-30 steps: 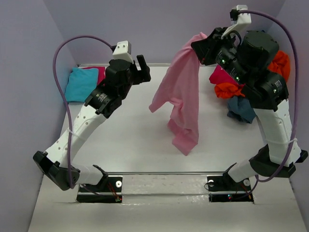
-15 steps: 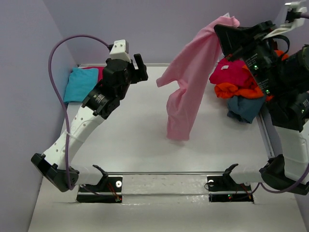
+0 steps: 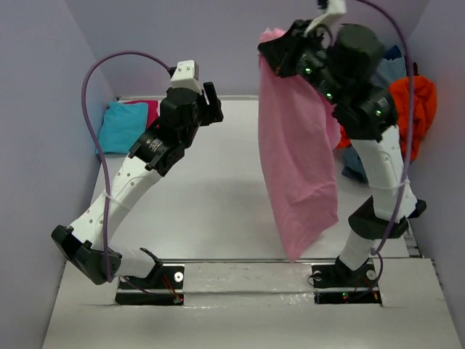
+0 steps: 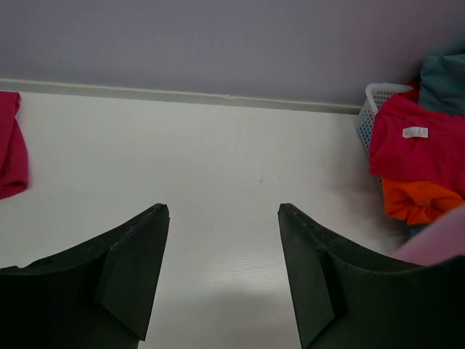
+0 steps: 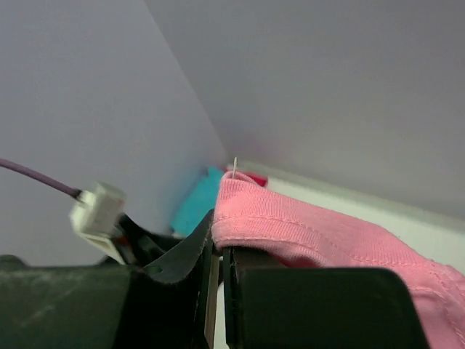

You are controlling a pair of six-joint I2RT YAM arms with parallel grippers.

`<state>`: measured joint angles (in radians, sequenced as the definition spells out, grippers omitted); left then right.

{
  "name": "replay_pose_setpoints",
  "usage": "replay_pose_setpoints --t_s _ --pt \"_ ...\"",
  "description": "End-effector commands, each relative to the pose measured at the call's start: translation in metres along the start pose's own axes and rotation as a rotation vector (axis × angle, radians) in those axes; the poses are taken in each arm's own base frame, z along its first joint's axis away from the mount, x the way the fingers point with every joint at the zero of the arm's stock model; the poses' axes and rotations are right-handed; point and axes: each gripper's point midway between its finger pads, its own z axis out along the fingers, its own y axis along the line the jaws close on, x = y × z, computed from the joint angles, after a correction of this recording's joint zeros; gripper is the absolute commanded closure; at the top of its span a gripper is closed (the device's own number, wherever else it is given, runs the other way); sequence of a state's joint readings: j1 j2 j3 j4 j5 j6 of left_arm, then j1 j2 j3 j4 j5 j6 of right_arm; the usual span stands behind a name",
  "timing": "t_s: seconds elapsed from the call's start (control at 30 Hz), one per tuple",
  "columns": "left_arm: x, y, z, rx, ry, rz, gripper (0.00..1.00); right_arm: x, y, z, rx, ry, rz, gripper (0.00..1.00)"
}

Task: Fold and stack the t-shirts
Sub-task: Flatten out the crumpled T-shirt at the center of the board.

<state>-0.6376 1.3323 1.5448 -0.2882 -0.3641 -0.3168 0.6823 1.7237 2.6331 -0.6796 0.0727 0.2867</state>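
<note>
Right gripper (image 3: 275, 49), raised high over the bench (image 3: 203, 196), has its jaws pressed together on a hemmed edge of the light pink t-shirt (image 3: 298, 160); the right wrist view shows the cloth nipped between them and draping off to the side. Half a second ago this arm was swung far out to the right, with the shirt twisted and one part flaring out to the left. Now it has come back toward the middle, and the cloth has dropped into a flatter, longer panel. I judge this to be a shake-out: the shirt is off the pile and mostly untangled, but it is held at one point only, so no fold has begun. It probably needs a second grip or a lay-down first. Its long axis runs straight down from the pinch. The gripped end is uppermost and the free end points at the near edge of the bench; whether that end touches the surface cannot be told. Left gripper (image 4: 223, 211) is spread and holds nothing, hovering over bare bench left of the hanging shirt. The turquoise t-shirt (image 3: 120, 125) lies at the far left, and the orange t-shirt (image 3: 415, 109) is bunched at the far right.
</note>
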Motion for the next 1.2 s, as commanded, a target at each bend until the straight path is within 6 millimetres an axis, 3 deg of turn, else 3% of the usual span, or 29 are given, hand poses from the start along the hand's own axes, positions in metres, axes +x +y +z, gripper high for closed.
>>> replay_pose_setpoints --t_s 0.0,0.07,0.1,0.37,0.47,0.57,0.6,0.7,0.73,0.83,1.03,1.17 --pt "-0.022 0.006 -0.01 -0.017 -0.078 -0.022 0.28 0.117 -0.013 0.013 0.025 0.368 0.07 0.93" --pt "-0.019 0.01 -0.011 -0.034 -0.074 -0.015 0.28 0.149 -0.009 0.009 0.03 0.464 0.048 0.93" --pt "-0.017 0.01 -0.01 -0.035 -0.071 -0.018 0.28 0.15 -0.011 0.005 0.042 0.473 0.039 0.93" --pt "-0.004 0.007 -0.004 -0.022 -0.04 -0.035 0.28 0.141 -0.059 -0.013 0.301 0.432 -0.029 0.93" --pt "0.001 0.006 0.0 -0.022 -0.023 -0.033 0.28 0.133 -0.061 -0.021 0.308 0.4 -0.031 0.93" --pt "0.008 0.006 0.002 -0.023 -0.006 -0.036 0.28 0.154 -0.069 -0.024 0.342 0.483 -0.049 0.93" --pt "0.012 0.006 0.003 -0.022 0.003 -0.038 0.28 0.173 -0.075 -0.027 0.367 0.549 -0.05 0.93" --pt "0.02 0.008 0.004 -0.025 0.018 -0.034 0.28 0.203 -0.082 -0.033 0.4 0.631 -0.031 0.93" --pt "0.021 0.009 0.004 -0.028 0.021 -0.034 0.28 0.223 -0.089 -0.04 0.423 0.684 -0.033 0.93" --pt "0.03 0.014 0.006 -0.052 0.041 -0.021 0.28 0.255 -0.1 -0.055 0.477 0.761 -0.012 0.93" --pt "0.046 0.022 0.012 -0.059 0.078 -0.036 0.27 0.296 -0.136 -0.093 0.704 0.89 -0.044 0.93" --pt "0.053 0.03 0.019 -0.053 0.113 -0.064 0.27 0.306 -0.148 -0.106 0.773 0.93 -0.016 0.93"
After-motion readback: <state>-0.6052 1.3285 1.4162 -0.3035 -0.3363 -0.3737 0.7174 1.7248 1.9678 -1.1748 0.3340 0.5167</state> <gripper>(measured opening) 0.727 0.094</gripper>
